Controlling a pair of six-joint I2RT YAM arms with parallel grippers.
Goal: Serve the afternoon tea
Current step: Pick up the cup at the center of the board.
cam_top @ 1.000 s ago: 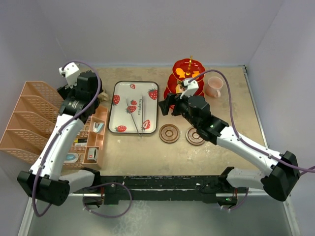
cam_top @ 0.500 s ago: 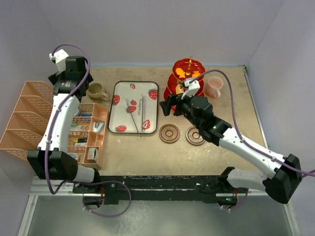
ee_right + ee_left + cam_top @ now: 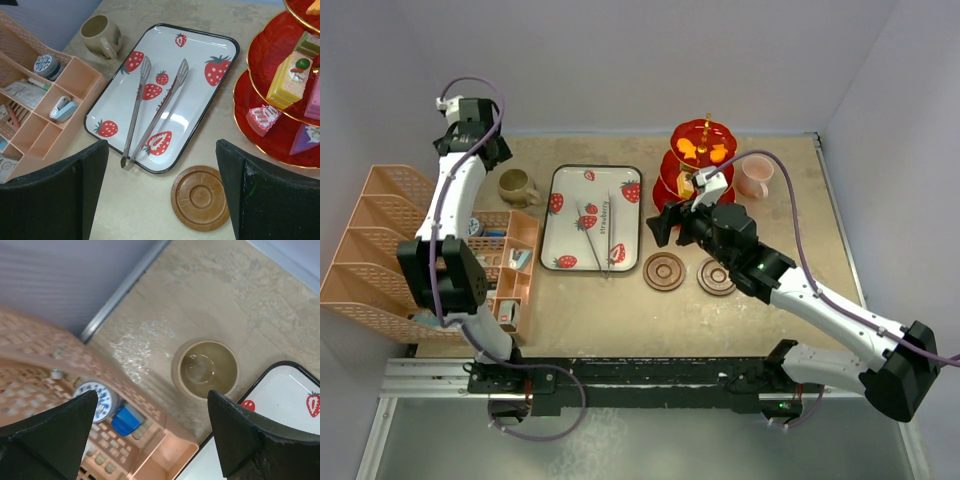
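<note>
Left arm has swung back toward the far-left corner since a second ago, uncovering the olive mug (image 3: 206,368); right arm barely shifted.

Mug stands on the table at far left, just beside the organiser basket (image 3: 60,370) corner on one side and the strawberry tray (image 3: 560,215) rim on the other. Both coasters (image 3: 664,271) sit bare, near side of the tray, well apart from the mug.

My left claw (image 3: 151,395) hangs above it, fingers wide apart, nothing held. Right claw (image 3: 161,145) likewise spread and empty, hovering between tray and cake stand (image 3: 703,160).

Risks, as I judge them:
- tight slot: a finger coming down wide could clip the basket wall or the tray rim
- off-centre pinch on the lip could tip the mug
- carry path to a coaster crosses the tongs (image 3: 595,230) and my right arm

Orientation: mug upright, mouth up, long axis vertical. Handle sticks out toward the tray side.
</note>
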